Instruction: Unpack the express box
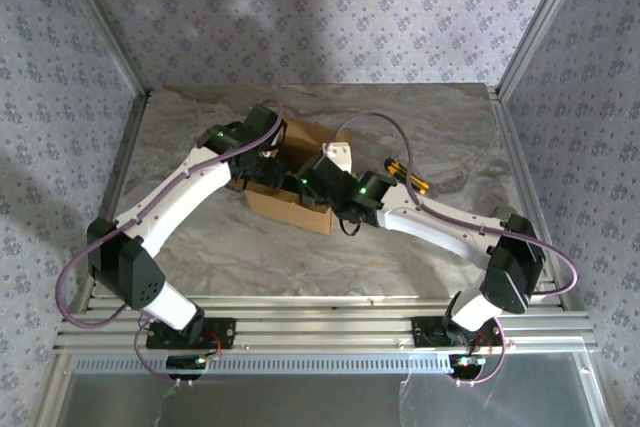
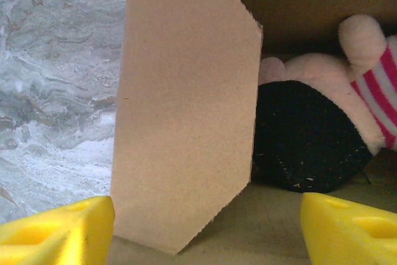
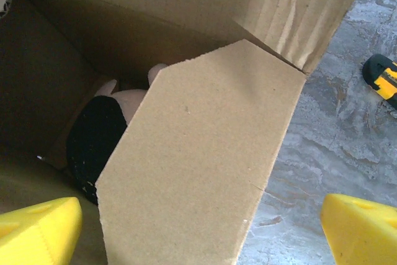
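Note:
The express box (image 1: pixel 290 209) sits open in the middle of the table, and both arms reach over it. My left gripper (image 2: pixel 205 234) is open at the box's left side. One cardboard flap (image 2: pixel 186 110) stands upright between its yellow fingertips (image 2: pixel 56 231), unclamped. Inside lies a plush toy (image 2: pixel 322 122), pink and black with red-and-white stripes. My right gripper (image 3: pixel 198 234) is open above the right side. Another flap (image 3: pixel 198 159) slants between its fingertips (image 3: pixel 363 228) and partly hides the plush toy (image 3: pixel 99 134).
A black-and-yellow utility knife (image 1: pixel 408 175) lies on the marble table (image 1: pixel 200 247) just right of the box; its end (image 3: pixel 384 79) shows in the right wrist view. Aluminium frame posts and patterned walls bound the table on three sides.

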